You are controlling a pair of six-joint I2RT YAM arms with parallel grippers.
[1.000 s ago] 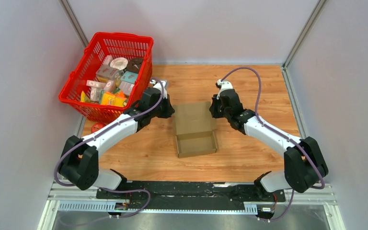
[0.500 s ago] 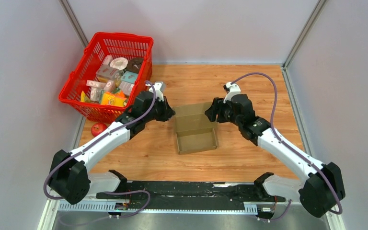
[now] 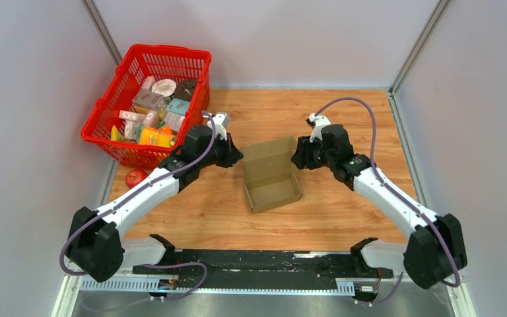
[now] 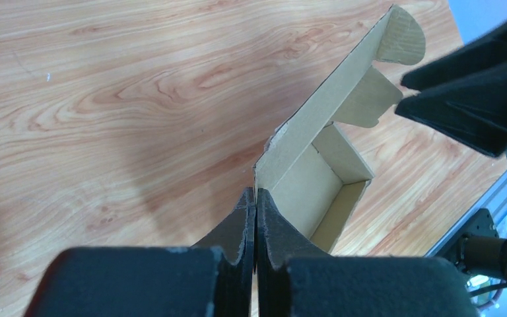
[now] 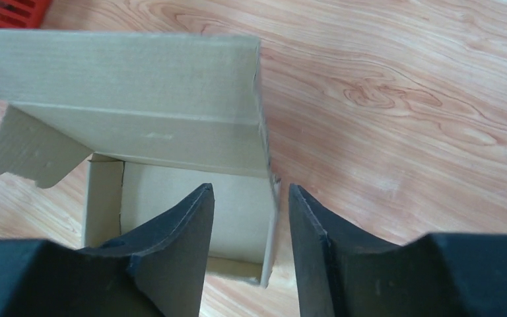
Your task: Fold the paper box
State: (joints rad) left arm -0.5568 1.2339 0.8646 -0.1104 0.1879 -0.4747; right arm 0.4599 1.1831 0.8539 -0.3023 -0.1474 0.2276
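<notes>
The paper box (image 3: pixel 272 185) is a shallow brown cardboard tray in the middle of the table, with its lid (image 3: pixel 269 154) raised at the far side. In the left wrist view the lid (image 4: pixel 343 92) stands edge-on, running away from my fingertips. My left gripper (image 3: pixel 239 158) (image 4: pixel 255 193) is shut on the lid's near left corner. My right gripper (image 3: pixel 297 158) (image 5: pixel 251 188) is open, its fingers close to the lid's right edge, above the tray. A rounded side tab (image 5: pixel 26 152) hangs from the lid's left end.
A red basket (image 3: pixel 105 125) full of small printed packages stands at the back left, close behind my left arm. A red apple (image 3: pixel 134 177) lies on the table by the basket's front. Grey walls close in the table's sides.
The lid is still raised. The box has turned a little, its front swinging right. The right gripper is still near the lid's right edge.
</notes>
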